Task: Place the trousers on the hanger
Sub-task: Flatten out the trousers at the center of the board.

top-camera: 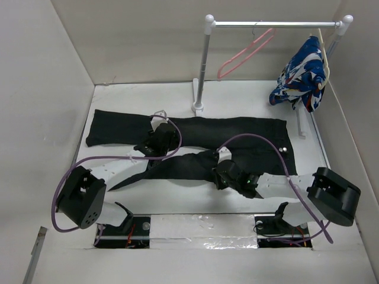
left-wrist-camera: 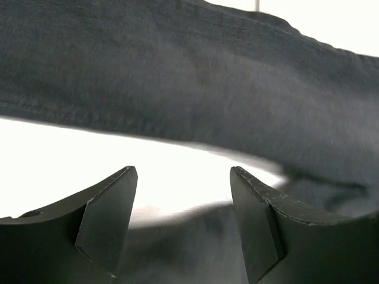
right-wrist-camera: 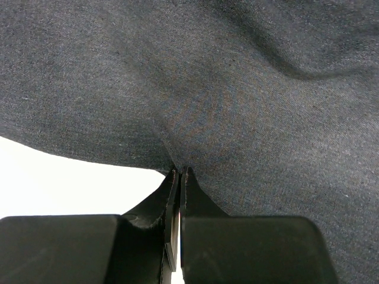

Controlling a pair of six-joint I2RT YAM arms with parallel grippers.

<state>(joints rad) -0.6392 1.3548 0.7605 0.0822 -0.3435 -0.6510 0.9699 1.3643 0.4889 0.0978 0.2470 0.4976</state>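
Firmly, the right gripper (right-wrist-camera: 179, 173) pinches the edge of the trousers (top-camera: 237, 133). The left gripper (left-wrist-camera: 182, 173) hovers by one leg, fingers spread apart.

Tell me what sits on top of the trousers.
Above the trousers: the left claw, open, and on the cloth the right claw, shut on a pinch of fabric. The cloth beneath them is hidden.

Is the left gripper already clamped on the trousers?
No, the left wrist view shows the left gripper open, its two fingers well apart and not pressed together on the trousers.
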